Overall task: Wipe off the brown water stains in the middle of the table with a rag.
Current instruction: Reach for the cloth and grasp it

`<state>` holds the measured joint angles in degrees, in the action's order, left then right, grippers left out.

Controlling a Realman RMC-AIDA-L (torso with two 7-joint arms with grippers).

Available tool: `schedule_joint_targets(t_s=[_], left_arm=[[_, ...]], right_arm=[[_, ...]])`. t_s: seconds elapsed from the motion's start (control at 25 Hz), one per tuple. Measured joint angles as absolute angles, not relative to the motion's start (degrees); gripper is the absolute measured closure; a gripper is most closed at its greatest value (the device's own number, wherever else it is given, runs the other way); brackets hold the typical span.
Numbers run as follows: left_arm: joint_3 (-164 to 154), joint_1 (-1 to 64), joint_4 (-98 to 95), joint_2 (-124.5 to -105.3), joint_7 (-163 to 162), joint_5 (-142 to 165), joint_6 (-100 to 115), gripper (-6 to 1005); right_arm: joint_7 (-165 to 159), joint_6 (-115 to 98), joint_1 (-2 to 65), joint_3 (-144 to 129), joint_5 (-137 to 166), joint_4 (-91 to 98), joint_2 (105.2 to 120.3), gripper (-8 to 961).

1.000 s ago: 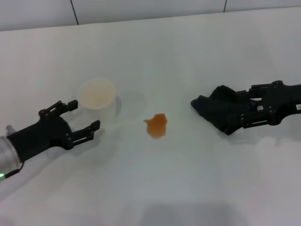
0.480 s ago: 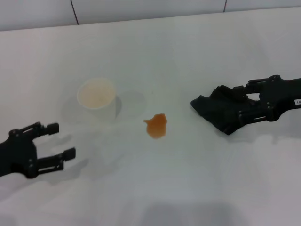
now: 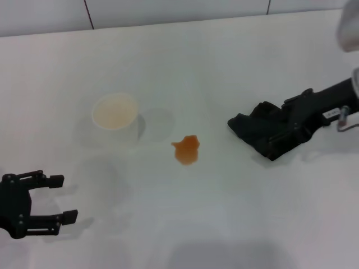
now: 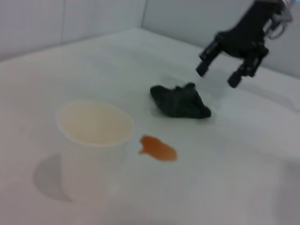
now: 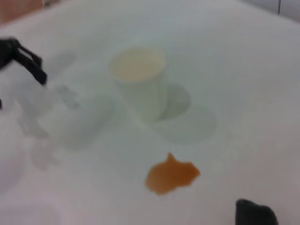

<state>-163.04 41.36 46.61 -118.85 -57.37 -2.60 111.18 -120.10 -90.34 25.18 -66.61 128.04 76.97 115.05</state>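
Note:
The brown water stain (image 3: 186, 150) lies on the white table (image 3: 224, 213), between the paper cup and the rag. It also shows in the left wrist view (image 4: 158, 148) and the right wrist view (image 5: 171, 174). The black rag (image 3: 259, 131) lies crumpled on the table right of the stain; the left wrist view (image 4: 180, 101) shows it too. My right gripper (image 4: 217, 76) is open and empty, raised just above the rag's right side (image 3: 291, 124). My left gripper (image 3: 63, 198) is open and empty at the near left, well apart from the cup.
A white paper cup (image 3: 116, 120) stands upright left of the stain, about a hand's width from it. It also shows in the left wrist view (image 4: 93, 140) and the right wrist view (image 5: 139, 79). A tiled wall (image 3: 168, 8) runs behind the table's far edge.
My left gripper has drawn back from beside the cup to the near left corner. My right gripper has stayed nearly in place over the rag. Rag, cup and stain have not moved.

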Motion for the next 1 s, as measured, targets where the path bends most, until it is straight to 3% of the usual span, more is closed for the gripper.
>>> schedule_joint_targets(t_s=[0.4,0.68,1.0], left_arm=[[-163.12,42.87,47.91,-118.76,-54.40,-1.95,113.18,136],[-163.13,44.60,48.36,-118.73,-53.15,-1.97,113.21,136],[-163.12,45.59,48.67,-118.79,-52.45,-2.05,113.17,136]], right_arm=[[-130.96,-88.01,32.78,-74.79,140.08,77.60,115.19,162],[-134.91,-87.62,34.31,-76.50,145.41,76.55,115.30,163],[-135.07,-84.81,39.04,-76.05,146.26,68.19,115.20,231]])
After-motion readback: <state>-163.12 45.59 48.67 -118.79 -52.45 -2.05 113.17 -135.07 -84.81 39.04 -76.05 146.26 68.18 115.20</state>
